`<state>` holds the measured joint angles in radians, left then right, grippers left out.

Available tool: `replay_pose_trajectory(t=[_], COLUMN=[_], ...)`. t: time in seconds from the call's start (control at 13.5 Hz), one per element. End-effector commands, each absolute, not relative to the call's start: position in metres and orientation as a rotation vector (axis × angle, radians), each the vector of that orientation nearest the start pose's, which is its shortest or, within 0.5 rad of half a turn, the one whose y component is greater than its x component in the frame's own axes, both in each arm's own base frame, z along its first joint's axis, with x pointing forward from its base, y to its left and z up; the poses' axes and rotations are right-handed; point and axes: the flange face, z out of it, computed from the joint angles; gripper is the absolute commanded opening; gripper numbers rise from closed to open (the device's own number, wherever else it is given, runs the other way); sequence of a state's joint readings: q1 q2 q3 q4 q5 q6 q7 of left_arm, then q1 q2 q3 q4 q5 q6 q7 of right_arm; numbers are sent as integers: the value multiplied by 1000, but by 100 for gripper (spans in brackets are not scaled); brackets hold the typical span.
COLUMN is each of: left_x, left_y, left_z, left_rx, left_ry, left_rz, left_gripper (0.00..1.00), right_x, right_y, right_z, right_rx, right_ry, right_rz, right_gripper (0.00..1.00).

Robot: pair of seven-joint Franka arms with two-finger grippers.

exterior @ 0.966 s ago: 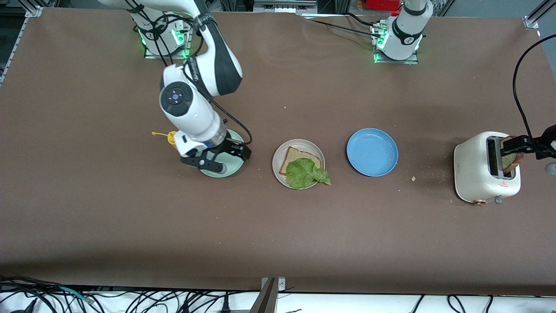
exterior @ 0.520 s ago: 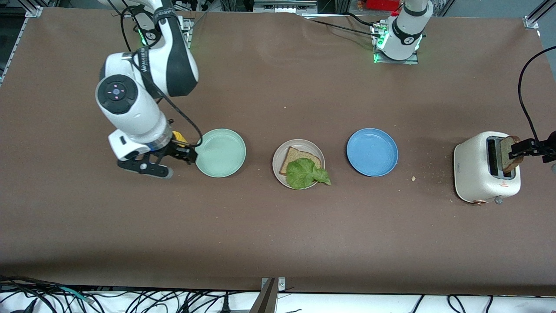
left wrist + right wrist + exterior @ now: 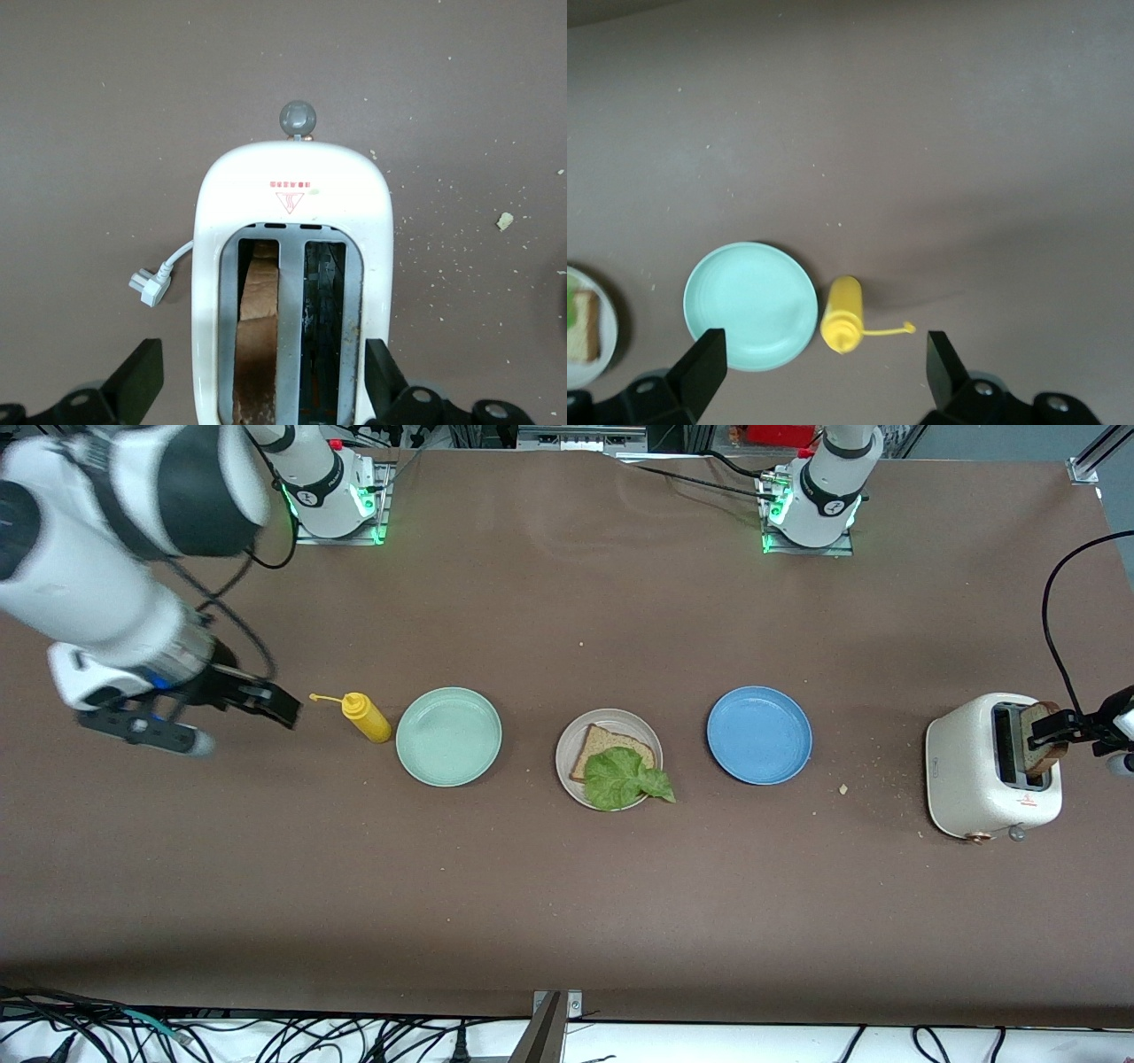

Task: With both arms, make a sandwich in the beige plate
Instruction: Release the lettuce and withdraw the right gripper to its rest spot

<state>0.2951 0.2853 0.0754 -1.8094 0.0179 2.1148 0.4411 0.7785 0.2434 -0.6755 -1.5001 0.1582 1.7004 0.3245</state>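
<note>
We see a big brown table (image 3: 549,886) with black cables along its near edge. In the front view, three plates sit in a row across the middle. The mint green plate (image 3: 448,736) is toward the right arm's end, and a yellow mustard bottle (image 3: 366,716) lies just beside it. The beige plate (image 3: 609,759) is in the middle. On it lies one bread slice (image 3: 602,746) with a green lettuce leaf (image 3: 625,779) on top, and the leaf hangs a bit over the rim. The blue plate (image 3: 759,735) is next, toward the left arm's end. A white toaster (image 3: 983,771) stands near that end of the table, and a second bread slice (image 3: 1041,740) sticks up out of one slot. The left gripper (image 3: 1076,731) is at this slice, but we cannot tell from here if it touches it. The right gripper (image 3: 190,722) hangs over the bare table past the mustard bottle. Its fingers are spread wide and hold nothing.

In the left wrist view, we look down into the toaster (image 3: 292,204). The bread slice (image 3: 257,354) stands in one slot and the other slot is dark. The left gripper (image 3: 257,390) has its fingers spread wide, one on each side of the toaster, and they hold nothing. A white plug (image 3: 151,283) lies on the table beside it.

In the right wrist view, we see the mint green plate (image 3: 750,305), the mustard bottle (image 3: 842,314) and a bit of the beige plate (image 3: 607,341). The right gripper (image 3: 819,376) has its black fingers wide apart.
</note>
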Motion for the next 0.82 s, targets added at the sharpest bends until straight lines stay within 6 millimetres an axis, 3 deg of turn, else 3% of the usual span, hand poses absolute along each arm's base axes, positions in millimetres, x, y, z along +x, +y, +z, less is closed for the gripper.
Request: replay_pose_trajectory(t=[0.0,0.07,0.22,0.3,0.37,0.45,0.67,0.74], left_x=[577,575,574,573,573,573,574,576], left_y=[234,234,236,237,237,239,240,240], left_z=[384,382,380,379,381,381,387,391], left_rx=[-3088,-3092,-3094,-3094,-3088,-3086,-3070,-3061], left_ry=[151,145,143,174,245,274,343,402], left_rz=[-8,0,7,15,14,15,16,17], left_gripper=[95,84,41,29,15,3,0,0], right_x=[601,601,599,594,582,574,565,553], right_y=[92,79,57,51,59,54,32,19], right_z=[576,580,586,599,610,605,599,602], right_rx=[-3115,-3101,-3115,-3141,-3175,-3202,-3193,-3181], right_ry=[278,283,244,225,187,199,247,266], right_rz=[-25,-28,-29,-66,-83,-36,-4,-8], right_gripper=[100,100,100,100,100,100,100,100])
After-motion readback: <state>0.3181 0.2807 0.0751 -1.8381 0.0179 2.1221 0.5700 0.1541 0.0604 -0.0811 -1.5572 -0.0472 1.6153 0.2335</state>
